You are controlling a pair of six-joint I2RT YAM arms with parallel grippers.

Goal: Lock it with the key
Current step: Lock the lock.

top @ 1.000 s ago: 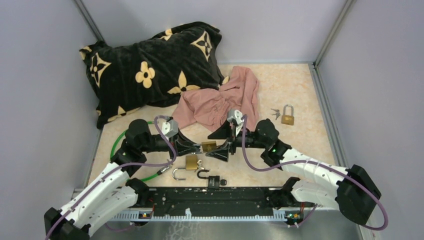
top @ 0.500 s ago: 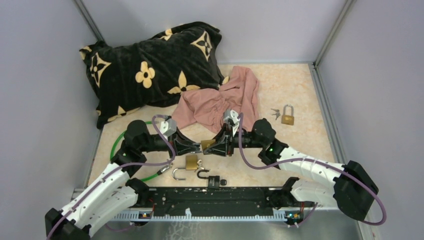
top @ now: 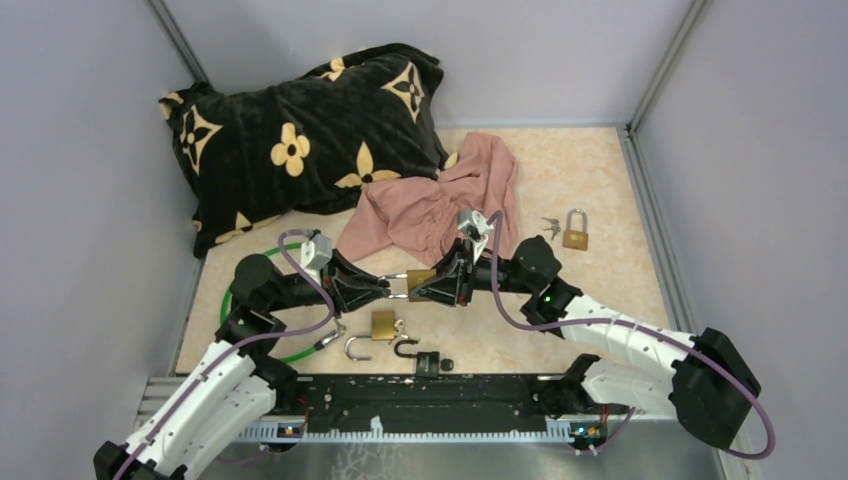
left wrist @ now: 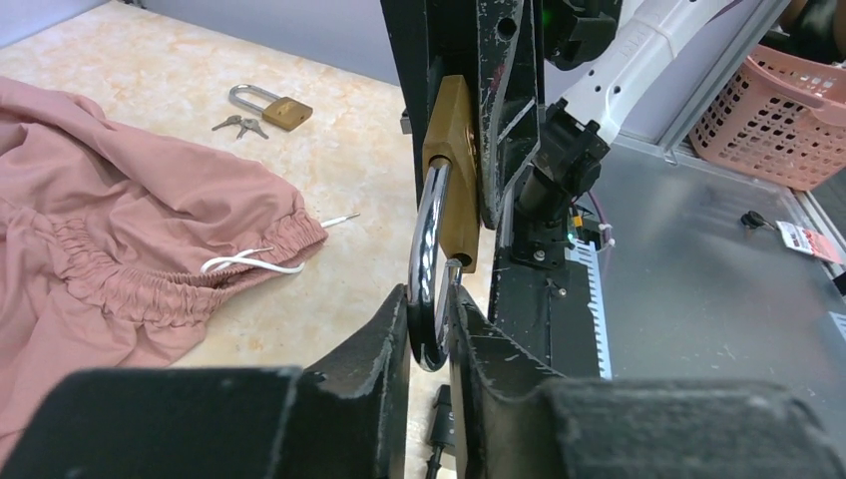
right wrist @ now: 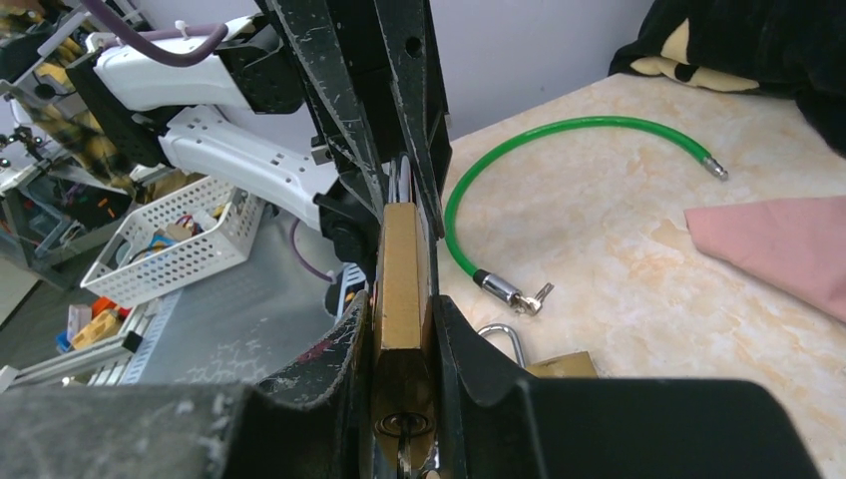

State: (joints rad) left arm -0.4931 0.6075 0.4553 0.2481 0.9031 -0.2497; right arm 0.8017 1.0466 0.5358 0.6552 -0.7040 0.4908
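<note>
A brass padlock [top: 421, 279] hangs in the air between my two grippers, above the table's near middle. My right gripper [top: 434, 285] is shut on its brass body [right wrist: 399, 259], one finger on each flat face. A key [right wrist: 403, 431] sits in the keyhole on the end of the body that faces the right wrist camera. My left gripper [left wrist: 431, 299] is closing on the chrome shackle [left wrist: 427, 239]. The shackle's free end stands just outside its hole in the body [left wrist: 454, 160], so the lock is open.
On the table below lie another brass padlock [top: 383, 323] with its shackle [top: 357, 348] open, a black padlock [top: 425, 360] and a green cable lock [top: 240, 290]. A pink cloth [top: 440, 205] and black pillow [top: 300, 130] lie behind. A brass padlock [top: 575, 233] with keys [top: 550, 227] sits far right.
My right gripper closed on the padlock's body. My left gripper opened a little, drew back to the left and is now closing on the shackle.
</note>
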